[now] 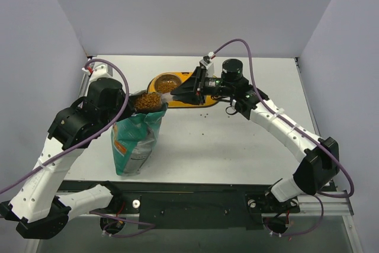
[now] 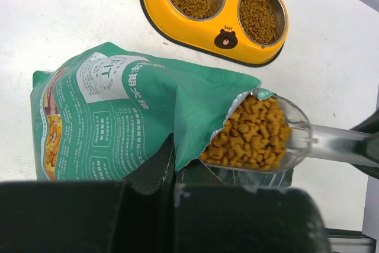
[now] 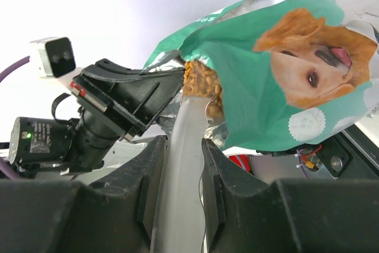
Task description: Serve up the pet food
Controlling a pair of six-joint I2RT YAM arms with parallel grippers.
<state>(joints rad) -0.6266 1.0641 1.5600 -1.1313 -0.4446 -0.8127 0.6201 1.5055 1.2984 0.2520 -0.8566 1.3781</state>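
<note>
The teal pet food bag (image 2: pixel 136 105) stands open-mouthed on the white table (image 1: pixel 237 146). My left gripper (image 2: pixel 176 161) is shut on the bag's top edge and holds the mouth open. A clear plastic scoop (image 2: pixel 296 137) sits at the bag mouth, heaped with brown pet food (image 2: pixel 254 134). My right gripper (image 3: pixel 182 164) is shut on the scoop's handle (image 3: pixel 186 146), reaching in from the right. From above, the pet food (image 1: pixel 148 102) shows at the bag's (image 1: pixel 136 137) top, between the left gripper (image 1: pixel 129 103) and the right gripper (image 1: pixel 177 93).
A yellow double-bowl feeder (image 2: pixel 222 34) lies behind the bag, both steel bowls holding kibble; from above the feeder (image 1: pixel 159 82) is partly hidden by the right gripper. A few stray pellets (image 1: pixel 204 115) lie on the table beside it. Walls enclose the table on three sides.
</note>
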